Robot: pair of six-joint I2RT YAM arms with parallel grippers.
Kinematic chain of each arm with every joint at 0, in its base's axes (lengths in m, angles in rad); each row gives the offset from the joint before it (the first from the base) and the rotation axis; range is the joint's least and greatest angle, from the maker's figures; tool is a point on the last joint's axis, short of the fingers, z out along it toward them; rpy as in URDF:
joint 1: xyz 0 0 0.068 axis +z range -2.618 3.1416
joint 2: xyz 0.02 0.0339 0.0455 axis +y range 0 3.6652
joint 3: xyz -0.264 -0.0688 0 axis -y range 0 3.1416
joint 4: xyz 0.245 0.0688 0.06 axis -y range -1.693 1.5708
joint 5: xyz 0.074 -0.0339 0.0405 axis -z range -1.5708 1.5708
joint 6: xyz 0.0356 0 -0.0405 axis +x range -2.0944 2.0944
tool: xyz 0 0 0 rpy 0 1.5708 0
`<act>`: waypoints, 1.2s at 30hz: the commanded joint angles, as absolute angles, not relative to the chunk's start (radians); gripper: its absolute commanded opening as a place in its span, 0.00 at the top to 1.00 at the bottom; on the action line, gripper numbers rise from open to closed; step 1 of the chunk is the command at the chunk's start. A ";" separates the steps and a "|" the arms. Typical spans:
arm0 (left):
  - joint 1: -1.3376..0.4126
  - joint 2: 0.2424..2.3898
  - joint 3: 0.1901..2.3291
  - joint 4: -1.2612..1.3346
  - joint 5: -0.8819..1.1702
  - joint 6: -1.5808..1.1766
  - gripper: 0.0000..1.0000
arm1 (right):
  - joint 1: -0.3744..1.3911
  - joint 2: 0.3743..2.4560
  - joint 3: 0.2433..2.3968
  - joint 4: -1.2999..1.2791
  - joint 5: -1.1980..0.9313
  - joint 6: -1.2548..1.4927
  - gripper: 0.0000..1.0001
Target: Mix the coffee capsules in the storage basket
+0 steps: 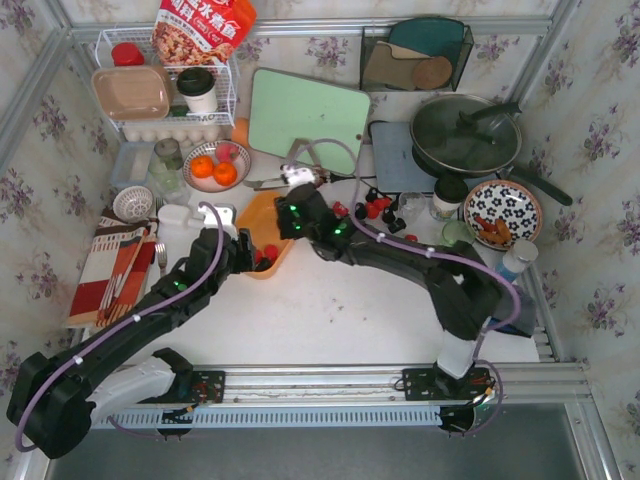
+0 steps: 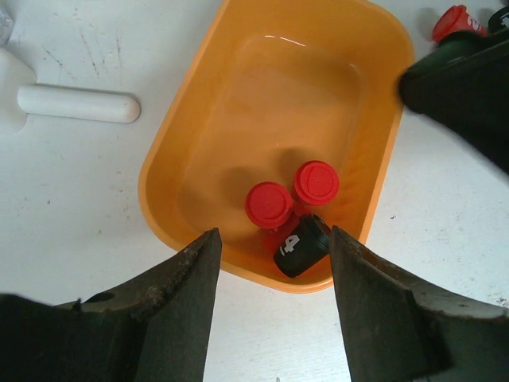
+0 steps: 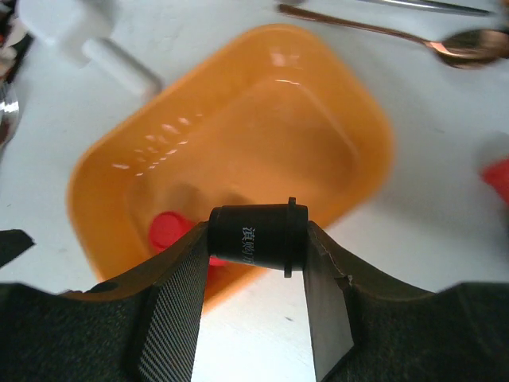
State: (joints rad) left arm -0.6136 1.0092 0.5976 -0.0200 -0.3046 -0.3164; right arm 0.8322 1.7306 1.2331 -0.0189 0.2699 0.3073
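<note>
— Basket question first: where is the storage basket [image 1: 258,215] lying?
— It is lying on the white desk [image 1: 330,310], between the two arms, a little left of the middle in the top view.
— And the right claw [image 3: 258,239], what is it doing?
— It is pinching a black capsule [image 3: 254,227] sideways between its fingers, and it is hanging over the near rim of the basket. White letters are showing on the capsule's side, but I cannot read them.
— Is the left claw [image 2: 272,239] gripping something too?
— No. Its jaws are standing apart with nothing between them, and it is hovering above one end of the basket.
— What is lying inside?
— Two red capsules [image 2: 269,204] are standing side by side with flat faces up. A black pod [image 2: 301,245] with a white 4 is leaning just beside them, against the wall.
— Are other coffee capsules [image 1: 375,208] lying outside?
— Yes, several red and black ones are lying loose on the desk to the right of the basket, near the right arm. A copper-coloured spoon [image 3: 445,44] is lying beyond the basket in the right wrist view.
</note>
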 commanded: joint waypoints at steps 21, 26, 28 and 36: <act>-0.614 0.949 0.580 0.015 -0.336 -0.327 0.40 | 0.888 1.977 1.405 -0.023 0.161 0.387 0.45; -0.614 0.951 0.579 0.015 -0.338 -0.327 0.40 | 0.887 1.979 1.405 -0.056 0.155 0.394 0.43; -0.614 0.951 0.579 0.015 -0.337 -0.328 0.40 | 0.888 1.978 1.404 -0.068 0.149 0.395 0.42; -0.614 0.956 0.580 0.015 -0.337 -0.329 0.40 | 0.889 1.963 1.393 -0.080 0.134 0.402 0.38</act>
